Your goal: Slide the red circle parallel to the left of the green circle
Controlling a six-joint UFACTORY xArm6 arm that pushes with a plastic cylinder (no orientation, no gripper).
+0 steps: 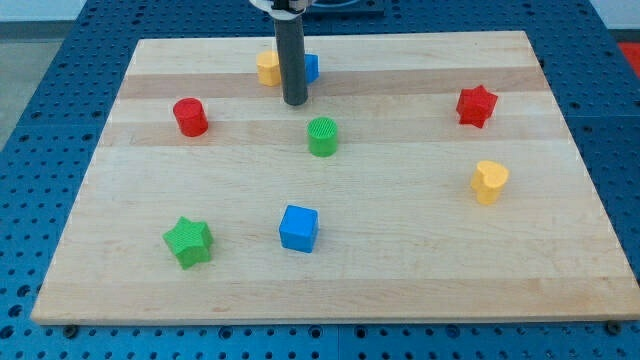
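The red circle (pixel 190 117) stands on the wooden board (pixel 400 270) at the view's upper left. The green circle (pixel 322 137) stands near the board's middle, to the right of the red circle and slightly lower. My tip (pixel 294 103) is the lower end of a dark rod coming down from the view's top. It rests just above and left of the green circle, well to the right of the red circle, touching neither.
A yellow block (pixel 268 68) and a blue block (pixel 309 68) sit behind the rod, partly hidden. A red star (pixel 477 106) is at the upper right, a yellow heart (pixel 489 182) at the right, a blue cube (pixel 299 228) and a green star (pixel 188 241) near the bottom.
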